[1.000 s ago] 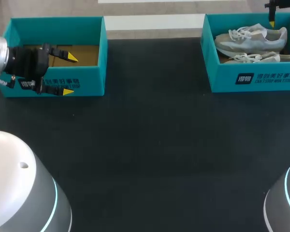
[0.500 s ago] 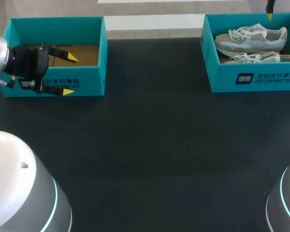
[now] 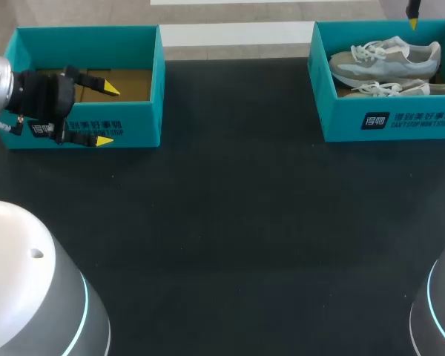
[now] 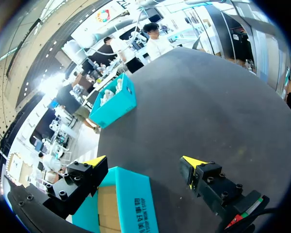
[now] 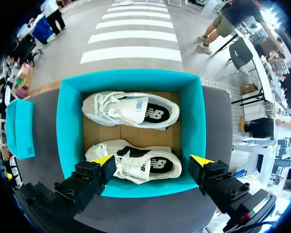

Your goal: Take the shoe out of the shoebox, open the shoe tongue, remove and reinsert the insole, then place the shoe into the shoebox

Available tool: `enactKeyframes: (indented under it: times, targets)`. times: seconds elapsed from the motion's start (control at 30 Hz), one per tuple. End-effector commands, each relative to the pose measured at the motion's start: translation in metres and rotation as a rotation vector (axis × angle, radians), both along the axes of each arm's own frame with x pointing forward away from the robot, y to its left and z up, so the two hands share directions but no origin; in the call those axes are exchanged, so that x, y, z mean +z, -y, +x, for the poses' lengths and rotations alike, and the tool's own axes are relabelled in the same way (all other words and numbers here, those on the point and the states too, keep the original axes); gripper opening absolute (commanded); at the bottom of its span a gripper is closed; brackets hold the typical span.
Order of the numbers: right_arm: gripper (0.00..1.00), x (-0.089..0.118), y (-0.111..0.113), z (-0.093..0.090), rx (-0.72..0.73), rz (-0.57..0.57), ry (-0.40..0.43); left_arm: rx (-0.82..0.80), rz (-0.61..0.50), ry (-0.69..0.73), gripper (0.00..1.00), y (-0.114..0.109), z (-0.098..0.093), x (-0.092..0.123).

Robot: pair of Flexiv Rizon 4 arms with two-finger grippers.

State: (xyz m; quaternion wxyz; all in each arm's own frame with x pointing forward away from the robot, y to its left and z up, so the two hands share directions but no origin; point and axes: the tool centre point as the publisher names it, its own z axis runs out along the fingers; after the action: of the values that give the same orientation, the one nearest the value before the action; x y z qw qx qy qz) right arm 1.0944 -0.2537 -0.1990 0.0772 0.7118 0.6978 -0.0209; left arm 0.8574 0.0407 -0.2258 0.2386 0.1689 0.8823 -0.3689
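Jaws, left: apart. My left gripper [image 3: 107, 115] straddles the front wall of the left-hand shoebox [image 3: 142, 119], one yellow tip over the cardboard floor inside and the other outside in front of the wall. In the left wrist view the left gripper [image 4: 145, 162] stands wide, with the box's wall [image 4: 132, 196] below and between the fingers; I see no contact with either

Jaws, right: apart. My right gripper [image 5: 153, 160] hangs above the right-hand shoebox [image 5: 70, 126], holding nothing. In the head view I see its two fingertips, at the far edge beyond that box

Item 1: right-hand shoebox [image 3: 334, 111], teal, open-topped, black print on its front wall, at the table's far right. Brown cardboard floor

Item 2: far shoe [image 5: 131, 109], pale trainer with white laces, standing on its sole inside the right-hand shoebox, against the far wall [image 3: 386, 59]

Item 3: near shoe [image 5: 145, 167], matching trainer, also on its sole in the same box, just beside the first and along the front wall [image 3: 400, 87]. Nothing touches either shoe

Item 4: left-hand shoebox, teal, same print, at the table's far left, well apart from the other; brown cardboard floor showing

Item 5: table [image 3: 237, 222], black, matt surface, bearing both boxes
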Motion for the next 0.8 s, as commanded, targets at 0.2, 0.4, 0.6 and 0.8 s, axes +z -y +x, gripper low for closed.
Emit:
enactKeyframes:
  times: [0.2, 0.4, 0.6, 0.8]
  targets:
    - [1.00, 0.001, -0.001, -0.005, 0.009, 0.004, 0.001, 0.419, 0.118, -0.102, 1.00, -0.006, 0.020, 0.029]
    - [1.00, 0.007, -0.015, -0.024, 0.001, 0.022, -0.019, 0.756, 0.167, -0.260, 1.00, -0.011, 0.039, 0.044]
    - [1.00, 0.013, -0.031, -0.056, -0.025, 0.064, -0.017, 1.023, 0.204, -0.394, 1.00, -0.018, 0.061, 0.046]
    - [1.00, 0.016, -0.046, -0.088, -0.053, 0.113, -0.017, 1.247, 0.238, -0.483, 1.00, -0.027, 0.072, 0.043]
